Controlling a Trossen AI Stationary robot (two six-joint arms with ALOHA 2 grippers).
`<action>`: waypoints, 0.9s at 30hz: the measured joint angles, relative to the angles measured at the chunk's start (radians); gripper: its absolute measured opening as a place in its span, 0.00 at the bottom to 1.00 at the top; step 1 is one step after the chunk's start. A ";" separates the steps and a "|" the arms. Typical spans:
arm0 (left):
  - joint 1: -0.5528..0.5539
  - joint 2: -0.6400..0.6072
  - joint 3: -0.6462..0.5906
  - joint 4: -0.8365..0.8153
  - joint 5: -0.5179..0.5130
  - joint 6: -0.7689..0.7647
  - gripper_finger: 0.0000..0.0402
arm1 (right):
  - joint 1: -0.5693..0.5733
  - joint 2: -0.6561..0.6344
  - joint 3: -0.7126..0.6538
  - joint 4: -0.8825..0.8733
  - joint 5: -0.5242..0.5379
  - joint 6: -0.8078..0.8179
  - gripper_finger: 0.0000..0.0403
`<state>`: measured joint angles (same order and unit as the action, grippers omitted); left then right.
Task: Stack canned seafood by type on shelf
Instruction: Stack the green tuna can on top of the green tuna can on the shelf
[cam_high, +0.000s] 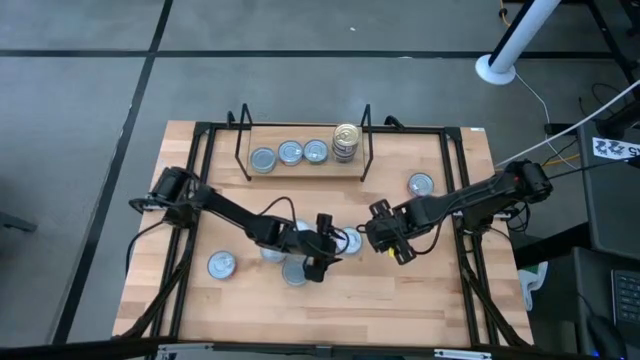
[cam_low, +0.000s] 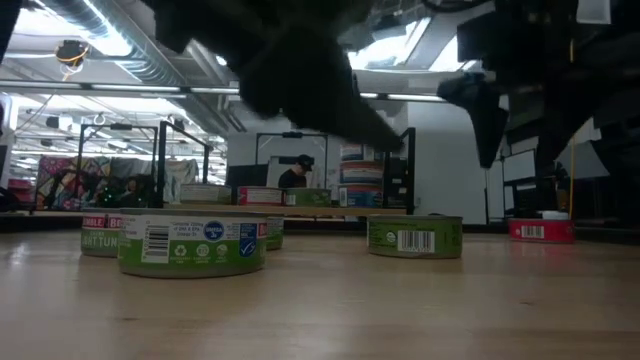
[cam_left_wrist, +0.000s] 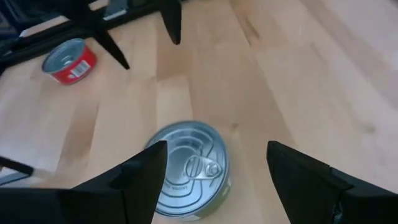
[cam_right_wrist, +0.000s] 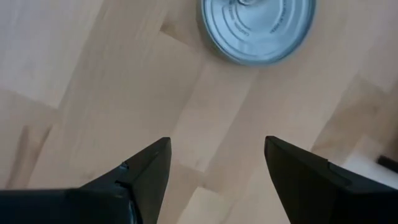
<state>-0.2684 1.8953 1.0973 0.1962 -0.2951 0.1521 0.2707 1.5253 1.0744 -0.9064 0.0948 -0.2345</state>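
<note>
On the shelf (cam_high: 300, 172) by the bench's far edge sit three flat tins in a row (cam_high: 289, 154) and, at the row's right end, a stack topped by a gold lid (cam_high: 346, 133). Loose tins lie around mid-bench: a silver-lidded can (cam_left_wrist: 190, 168) sits below my left hand (cam_left_wrist: 214, 180), whose fingers are spread wide above it without touching. A red tin (cam_left_wrist: 69, 60) rests alone near the right edge. My right hand (cam_right_wrist: 217, 168), just beside the left, hangs over bare wood with fingers apart, holding nothing, the same silver lid (cam_right_wrist: 256, 28) ahead of it. One more tin (cam_high: 221, 264) lies toward the left edge.
</note>
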 joint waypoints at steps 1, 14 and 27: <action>0.001 0.013 0.000 0.008 0.000 0.025 0.68 | 0.000 0.000 -0.017 0.030 0.001 -0.007 0.64; 0.022 0.134 0.000 0.081 0.016 0.108 0.55 | -0.003 0.000 -0.098 0.283 0.002 -0.035 0.64; 0.036 0.146 0.000 0.049 0.017 0.099 0.38 | -0.003 0.000 -0.098 0.286 0.002 -0.035 0.64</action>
<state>-0.2326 2.0411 1.0969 0.2453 -0.2782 0.2511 0.2680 1.5253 0.9767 -0.6209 0.0970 -0.2699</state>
